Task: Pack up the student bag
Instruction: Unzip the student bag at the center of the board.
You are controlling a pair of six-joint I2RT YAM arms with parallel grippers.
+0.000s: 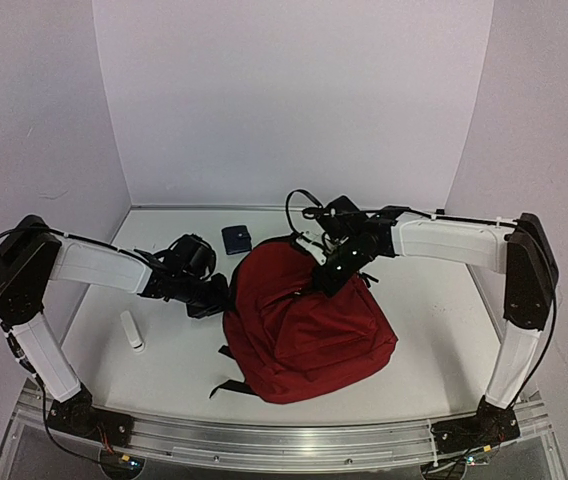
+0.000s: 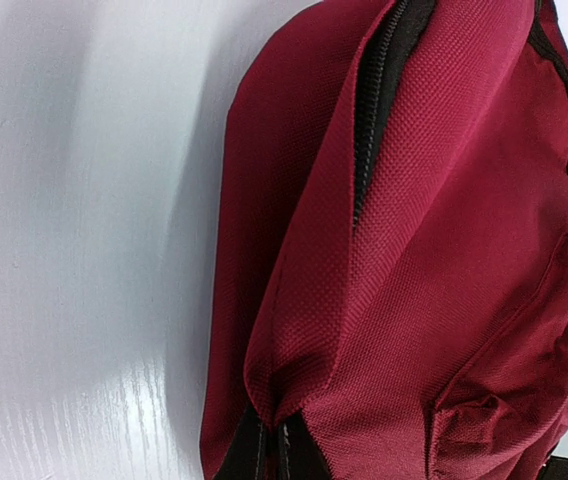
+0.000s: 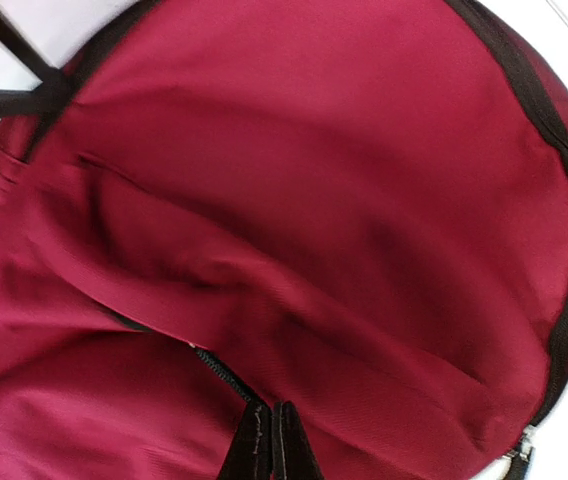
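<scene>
A white table [image 1: 434,300] is boxed in by plain walls [image 1: 294,100]. The student bag [image 1: 304,322] is laid flat mid-table, contents hidden. Both arms are stretched inward: the left gripper [image 1: 216,296] is clamped on a fold of woven red fabric beside the zipper [image 2: 369,110], and the right gripper [image 1: 330,268] is pinched shut, seemingly on the bag's zipper edge too. A dark blue pouch [image 1: 236,239] and a white tube [image 1: 132,331] are laid outside it.

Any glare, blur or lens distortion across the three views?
Top external: even light, and the wide-angle lens bends the front rail. Left wrist: glare streaks on the table, a shadow beside the bag, the weave sharp. Right wrist: fabric soft, table corners blown out white.
</scene>
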